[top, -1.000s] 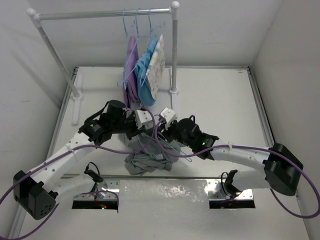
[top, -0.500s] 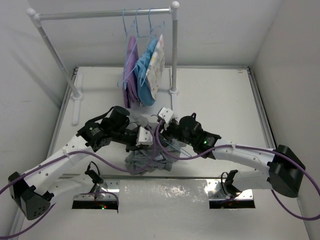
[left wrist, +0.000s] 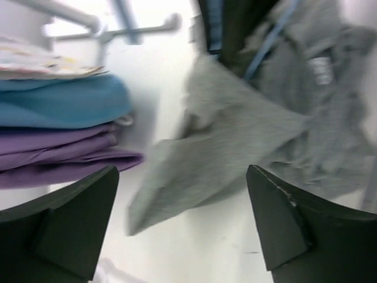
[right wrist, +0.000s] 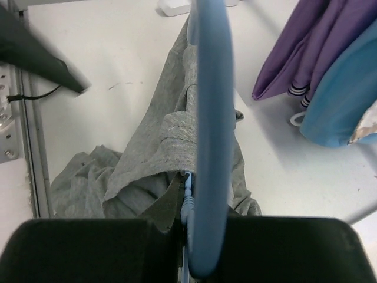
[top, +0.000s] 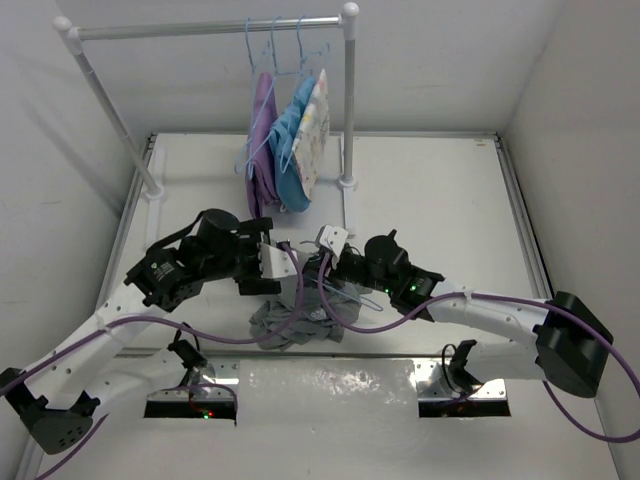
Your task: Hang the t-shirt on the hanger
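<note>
Thin light-blue plastic hanger (right wrist: 209,118): smooth rounded bar, clamped in your right gripper (right wrist: 194,236), jaws closed on it, held over mid-table.

Grey knit t-shirt (right wrist: 147,159): soft and crumpled. One fold rises to the hanger bar, the rest is heaped on the matte white table (top: 440,190).

Your left gripper (left wrist: 177,218): black wedge fingers spread wide, nothing between them, just above the shirt.

Behind: purple garment (left wrist: 59,156), blue garment (left wrist: 65,106) and patterned white garment (left wrist: 41,59), all hanging from a white tube rack (top: 200,27).
</note>
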`<state>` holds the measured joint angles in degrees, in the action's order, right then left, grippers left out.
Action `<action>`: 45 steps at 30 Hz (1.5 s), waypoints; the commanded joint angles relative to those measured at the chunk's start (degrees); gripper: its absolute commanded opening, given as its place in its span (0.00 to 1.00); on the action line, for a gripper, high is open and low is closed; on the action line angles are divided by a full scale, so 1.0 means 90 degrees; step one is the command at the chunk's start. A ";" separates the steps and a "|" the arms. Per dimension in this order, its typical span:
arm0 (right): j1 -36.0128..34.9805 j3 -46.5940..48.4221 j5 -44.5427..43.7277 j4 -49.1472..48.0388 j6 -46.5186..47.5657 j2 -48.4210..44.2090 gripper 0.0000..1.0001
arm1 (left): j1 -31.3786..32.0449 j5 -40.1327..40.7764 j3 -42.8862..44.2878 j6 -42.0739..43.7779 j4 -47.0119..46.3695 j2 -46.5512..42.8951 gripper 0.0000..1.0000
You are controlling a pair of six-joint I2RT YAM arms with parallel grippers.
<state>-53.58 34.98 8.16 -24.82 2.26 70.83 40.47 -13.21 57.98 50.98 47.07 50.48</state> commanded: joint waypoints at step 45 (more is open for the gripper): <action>0.0182 -0.1327 -0.4035 0.1403 -0.2858 -0.2948 0.75 | -0.1000 -0.0201 -0.1022 -0.1963 -0.2164 0.0270 0.00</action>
<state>-51.86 26.17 -22.33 -11.35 -15.81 44.75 32.10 -14.20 45.76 38.81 31.77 53.63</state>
